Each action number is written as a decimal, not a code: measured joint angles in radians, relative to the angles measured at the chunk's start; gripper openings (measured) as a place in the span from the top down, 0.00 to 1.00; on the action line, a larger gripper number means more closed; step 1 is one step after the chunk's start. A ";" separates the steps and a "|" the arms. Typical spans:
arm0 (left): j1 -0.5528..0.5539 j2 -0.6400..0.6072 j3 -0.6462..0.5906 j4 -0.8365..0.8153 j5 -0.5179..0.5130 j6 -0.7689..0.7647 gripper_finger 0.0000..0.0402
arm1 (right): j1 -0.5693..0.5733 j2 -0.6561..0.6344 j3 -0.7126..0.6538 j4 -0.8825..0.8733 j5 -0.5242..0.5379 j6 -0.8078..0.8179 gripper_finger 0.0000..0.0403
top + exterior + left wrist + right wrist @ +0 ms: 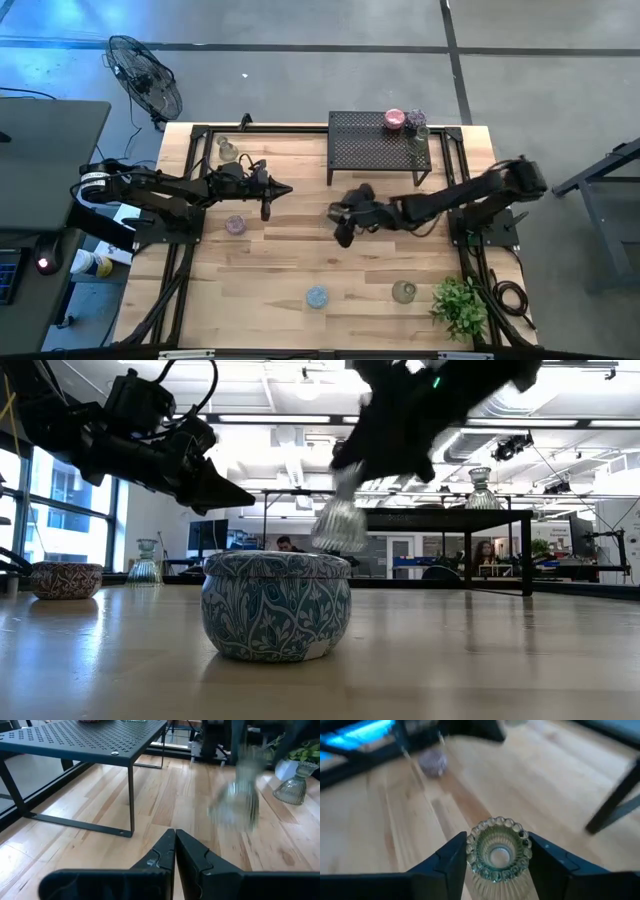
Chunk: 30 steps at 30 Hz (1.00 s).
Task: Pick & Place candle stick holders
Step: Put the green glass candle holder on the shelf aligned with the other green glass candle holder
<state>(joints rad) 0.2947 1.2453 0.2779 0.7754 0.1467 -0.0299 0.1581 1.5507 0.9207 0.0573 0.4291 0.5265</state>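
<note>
Wooden table (280,270), right pincer (498,855) gripping clear holder (499,851), base visible

The tabletop (270,260) is pale wood planks with visible grain and a soft satin sheen. The small rack (378,146) at upper centre of the high view is matt black perforated metal. Between the right claw (497,857) fingers, the holder (498,851) is clear ribbed glass with a beaded rim. The blue patterned holder (276,605) looks glossy, like printed tin.
</note>
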 joint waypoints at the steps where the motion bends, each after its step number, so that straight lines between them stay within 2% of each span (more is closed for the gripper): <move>1: 0.000 0.000 0.000 0.000 0.000 0.000 0.98 | 0.000 -0.039 0.009 -0.045 0.020 0.011 0.57; 6: 0.000 0.000 0.000 0.000 0.000 0.000 0.98 | -0.001 -0.207 0.152 -0.391 0.214 0.059 0.60; 9: 0.000 0.000 0.000 0.000 0.000 0.000 0.98 | -0.012 -0.244 0.275 -0.638 0.352 0.157 0.60; 11: 0.000 0.000 0.000 0.001 0.000 -0.001 0.98 | -0.037 -0.249 0.342 -0.768 0.393 0.227 0.59; 15: 0.000 0.000 0.000 0.001 0.000 -0.001 0.98 | -0.132 -0.249 0.380 -0.876 0.387 0.284 0.57; 23: 0.000 0.000 0.000 0.001 0.000 -0.002 0.98 | -0.366 -0.247 0.318 -0.871 0.261 0.252 0.58; 30: 0.000 0.000 0.000 0.000 0.000 -0.004 0.98 | -0.509 -0.247 0.291 -0.863 0.167 0.184 0.57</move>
<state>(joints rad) 0.2947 1.2453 0.2779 0.7757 0.1467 -0.0338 -0.3505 1.3041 1.2118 -0.8056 0.5965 0.7101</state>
